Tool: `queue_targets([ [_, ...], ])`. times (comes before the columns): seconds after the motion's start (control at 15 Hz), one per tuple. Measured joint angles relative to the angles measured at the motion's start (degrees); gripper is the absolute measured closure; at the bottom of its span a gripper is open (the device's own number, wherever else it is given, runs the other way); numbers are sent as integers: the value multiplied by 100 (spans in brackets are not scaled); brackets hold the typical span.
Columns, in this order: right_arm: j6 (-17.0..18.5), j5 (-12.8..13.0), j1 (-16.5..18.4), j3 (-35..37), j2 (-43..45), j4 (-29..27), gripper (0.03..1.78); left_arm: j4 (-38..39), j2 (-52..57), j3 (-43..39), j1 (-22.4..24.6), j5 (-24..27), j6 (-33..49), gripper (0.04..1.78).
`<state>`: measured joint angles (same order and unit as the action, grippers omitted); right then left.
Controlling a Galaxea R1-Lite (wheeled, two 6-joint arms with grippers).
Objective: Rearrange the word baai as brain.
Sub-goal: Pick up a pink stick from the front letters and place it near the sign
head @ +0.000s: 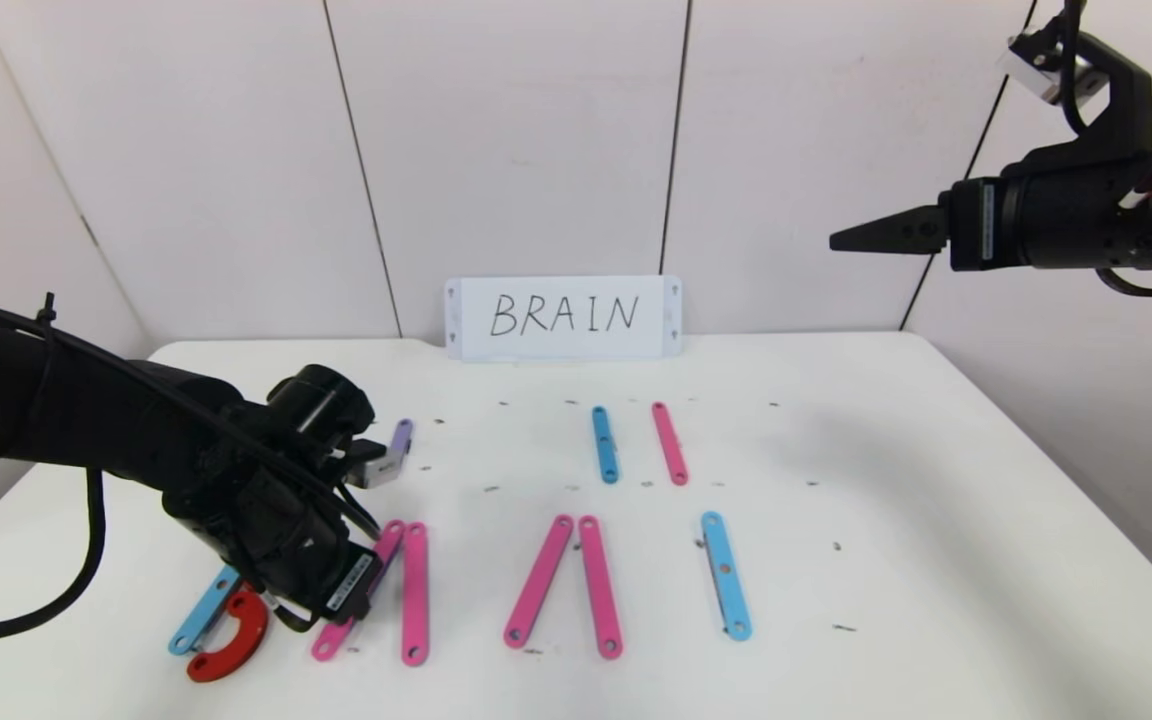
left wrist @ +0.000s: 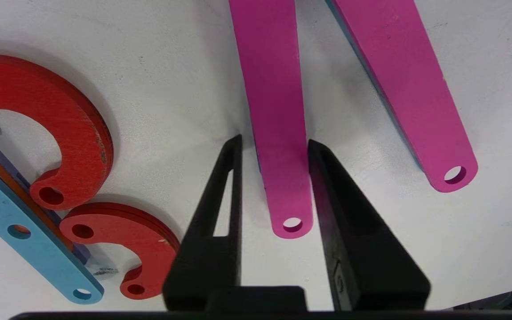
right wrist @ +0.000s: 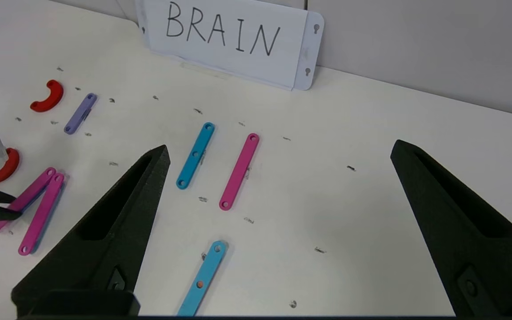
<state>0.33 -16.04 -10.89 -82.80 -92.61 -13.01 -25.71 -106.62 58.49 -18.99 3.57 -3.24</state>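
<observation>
- Your left gripper is down at the near-left of the table, jaws closed in around the lower end of a slanted pink bar. One finger touches the bar's edge; on the other side I cannot tell whether a sliver of gap remains, so take the grip as likely, not proven.
- If you lift now, the thin flat bar may slip or pivot, since only its edges are pinched near one end.
- A second pink bar lies just beside it, with a blue strip under its edge; dragging sideways could knock both.
- The red curved pieces and light-blue bar sit close on the other side; a swing would scatter that letter.
- Your right gripper hangs high at the right, jaws wide apart, holding nothing.
- The word baai runs along the near half of the table: flat holed strips, pink, blue and purple, with spare bars farther back before the white card.
</observation>
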Motion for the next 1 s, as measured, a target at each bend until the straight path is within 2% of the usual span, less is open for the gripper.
queue_targets([
  [0.07,-2,-2,-2,0,0,0,7,2,-2,2,0,1,5,148],
  [0.13,-4,-2,-7,2,-2,0,7,2,-2,2,0,1,9,152],
  [1.0,0,-2,-13,9,9,0,7,6,277,60,20,12,-37,153],
])
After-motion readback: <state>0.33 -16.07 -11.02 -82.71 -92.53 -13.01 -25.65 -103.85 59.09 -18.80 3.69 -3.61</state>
